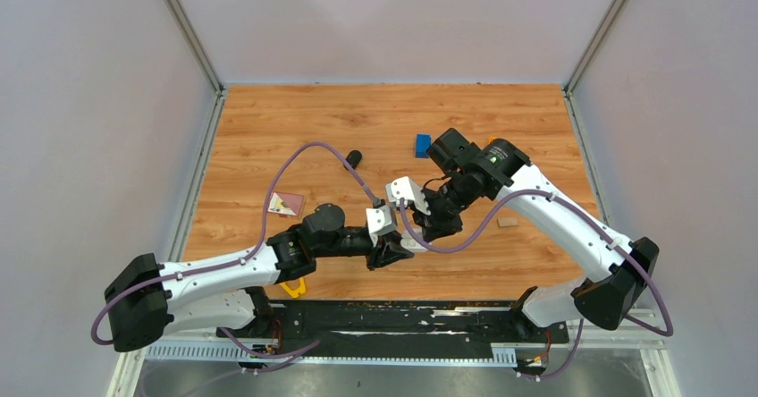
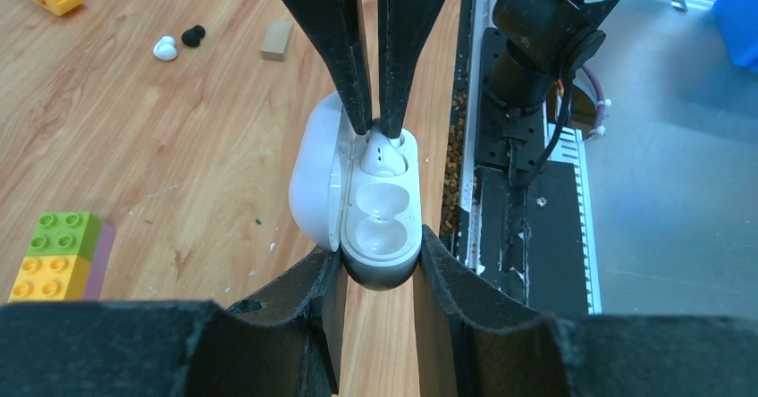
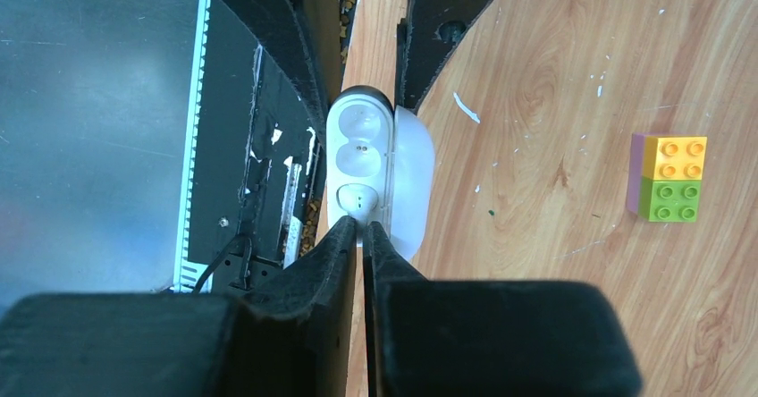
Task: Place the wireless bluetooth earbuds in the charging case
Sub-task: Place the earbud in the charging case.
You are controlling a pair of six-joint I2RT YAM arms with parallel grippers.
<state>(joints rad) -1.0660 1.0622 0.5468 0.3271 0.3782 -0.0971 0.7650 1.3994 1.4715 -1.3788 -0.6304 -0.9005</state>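
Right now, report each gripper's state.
Left gripper: closed on the open white oval plastic charging case.
Right gripper: closed, pinching a glossy white rounded earbud in the case's end slot.

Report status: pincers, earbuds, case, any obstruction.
Left pincer shut on charging case, lid open. Right pincer pinches white earbud in end well. Other wells empty. Nothing in the way.

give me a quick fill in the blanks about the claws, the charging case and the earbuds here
1. The left claw grips the charging case, whose lid is ___.
2. The pinched earbud at the tips of the right claw is ___ in colour.
3. On the table, the loose white earbud lies beside a ___ one.

Missing words: open; white; black
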